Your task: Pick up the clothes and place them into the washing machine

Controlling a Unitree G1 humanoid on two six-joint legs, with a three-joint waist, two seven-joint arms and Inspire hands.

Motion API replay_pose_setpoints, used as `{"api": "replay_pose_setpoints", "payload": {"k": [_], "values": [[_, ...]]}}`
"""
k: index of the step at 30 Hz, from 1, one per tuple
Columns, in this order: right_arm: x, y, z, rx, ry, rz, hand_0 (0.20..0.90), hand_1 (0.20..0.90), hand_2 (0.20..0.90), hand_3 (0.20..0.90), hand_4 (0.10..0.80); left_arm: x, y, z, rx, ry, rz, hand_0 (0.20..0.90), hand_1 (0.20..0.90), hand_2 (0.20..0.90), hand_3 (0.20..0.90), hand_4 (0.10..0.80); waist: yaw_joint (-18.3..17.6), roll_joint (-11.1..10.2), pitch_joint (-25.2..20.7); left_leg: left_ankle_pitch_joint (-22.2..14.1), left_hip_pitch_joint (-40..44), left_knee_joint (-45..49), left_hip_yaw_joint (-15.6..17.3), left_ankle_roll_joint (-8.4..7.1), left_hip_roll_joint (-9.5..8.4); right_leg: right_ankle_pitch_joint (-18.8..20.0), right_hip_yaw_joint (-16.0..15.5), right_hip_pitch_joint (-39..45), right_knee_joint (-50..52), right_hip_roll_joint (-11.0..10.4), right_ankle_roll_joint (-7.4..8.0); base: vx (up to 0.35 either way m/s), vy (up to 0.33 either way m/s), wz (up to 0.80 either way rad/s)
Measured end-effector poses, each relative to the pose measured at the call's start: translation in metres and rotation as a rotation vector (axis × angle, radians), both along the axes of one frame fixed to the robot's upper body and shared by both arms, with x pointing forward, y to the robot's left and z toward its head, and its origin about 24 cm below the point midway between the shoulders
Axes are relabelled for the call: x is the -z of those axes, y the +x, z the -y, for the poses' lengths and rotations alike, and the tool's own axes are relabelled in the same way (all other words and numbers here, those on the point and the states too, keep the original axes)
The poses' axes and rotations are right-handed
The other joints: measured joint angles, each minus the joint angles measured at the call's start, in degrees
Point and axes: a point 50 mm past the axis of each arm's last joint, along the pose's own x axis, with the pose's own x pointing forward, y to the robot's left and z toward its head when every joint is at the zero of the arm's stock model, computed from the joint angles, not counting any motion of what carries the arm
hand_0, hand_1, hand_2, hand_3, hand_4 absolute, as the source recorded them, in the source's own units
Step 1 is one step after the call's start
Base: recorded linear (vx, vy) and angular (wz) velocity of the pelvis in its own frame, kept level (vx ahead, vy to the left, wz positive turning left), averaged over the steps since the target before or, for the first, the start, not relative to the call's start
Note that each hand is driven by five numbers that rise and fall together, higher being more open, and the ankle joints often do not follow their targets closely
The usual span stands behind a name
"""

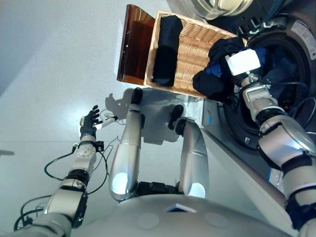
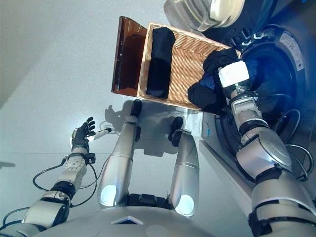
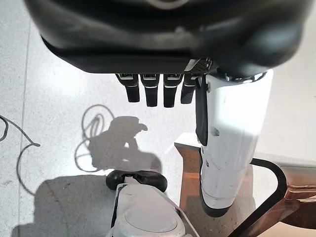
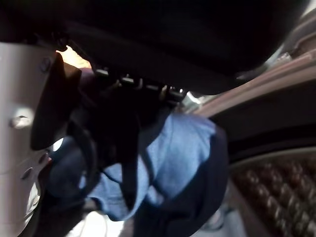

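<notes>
Our right robot hand (image 4: 98,118) spreads its fingers over a dark-and-blue garment (image 1: 217,74) between wicker basket (image 1: 190,54) and washing machine (image 1: 286,69) drum. Next we grip it, swing it inside, then release. Left robot hand (image 1: 89,123) hangs open, idle.

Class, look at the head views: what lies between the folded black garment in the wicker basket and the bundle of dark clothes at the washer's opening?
Only bare woven basket floor lies between the folded black garment and the dark bundle, plain in both eye views.
</notes>
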Motion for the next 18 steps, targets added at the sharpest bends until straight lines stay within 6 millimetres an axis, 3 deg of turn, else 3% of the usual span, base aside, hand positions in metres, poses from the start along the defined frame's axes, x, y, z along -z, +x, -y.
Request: {"api": "replay_pose_setpoints", "payload": {"k": [13, 14, 15, 17, 18], "values": [[-0.004, 0.0, 0.003, -0.003, -0.117, 0.025, 0.9, 0.9, 0.9, 0.9, 0.8, -0.005, 0.004, 0.008, 0.021, 0.016, 0.041, 0.9, 0.9, 0.9, 0.9, 0.8, 0.59, 2.02, -1.66, -0.02, -1.76, 0.32, 0.0, -0.31, -0.1, -0.36, 0.01, -2.0, 0.79, -0.06, -0.05, 0.001, -0.012, 0.01], [-0.004, 0.0, 0.002, -0.006, -0.118, 0.028, 0.848, 0.848, 0.848, 0.848, 0.763, -0.004, 0.004, 0.009, 0.025, 0.016, 0.04, 0.9, 0.9, 0.9, 0.9, 0.8, 0.56, 2.04, -1.67, 0.0, -1.95, 0.49, 0.01, -0.31, -0.11, -0.33, 0.0, -2.2, 1.03, 0.02, 0.02, 0.0, 0.0, 0.0], [-0.006, 0.001, 0.002, -0.005, -0.124, 0.034, 0.447, 0.447, 0.447, 0.447, 0.476, -0.004, 0.004, 0.01, 0.026, 0.014, 0.04, 0.9, 0.9, 0.9, 0.9, 0.8, 0.56, 2.02, -1.82, -0.08, -2.72, 1.24, 0.0, -0.45, -0.15, -0.47, 0.02, -2.94, 1.77, -0.06, 0.11, 0.0, 0.0, 0.0], [-0.01, 0.003, 0.002, -0.006, -0.136, 0.049, 0.2, 0.2, 0.2, 0.2, 0.3, -0.004, 0.004, 0.011, 0.025, 0.008, 0.045, 0.9, 0.9, 0.9, 0.9, 0.8, 0.6, 2.04, -1.89, -0.24, -3.71, 2.29, 0.0, -0.64, -0.23, -0.79, 0.07, -4.02, 3.0, -0.15, -0.04, 0.0, 0.0, 0.0], [-0.013, 0.005, 0.0, -0.01, -0.137, 0.059, 0.2, 0.2, 0.2, 0.2, 0.3, -0.005, 0.005, 0.011, 0.022, 0.004, 0.048, 0.9, 0.9, 0.9, 0.9, 0.8, 0.6, 2.1, -1.94, -0.46, -4.41, 3.11, -0.05, -0.75, -0.26, -1.2, 0.09, -4.79, 3.94, -0.23, -0.21, 0.0, 0.0, 0.0]]}}
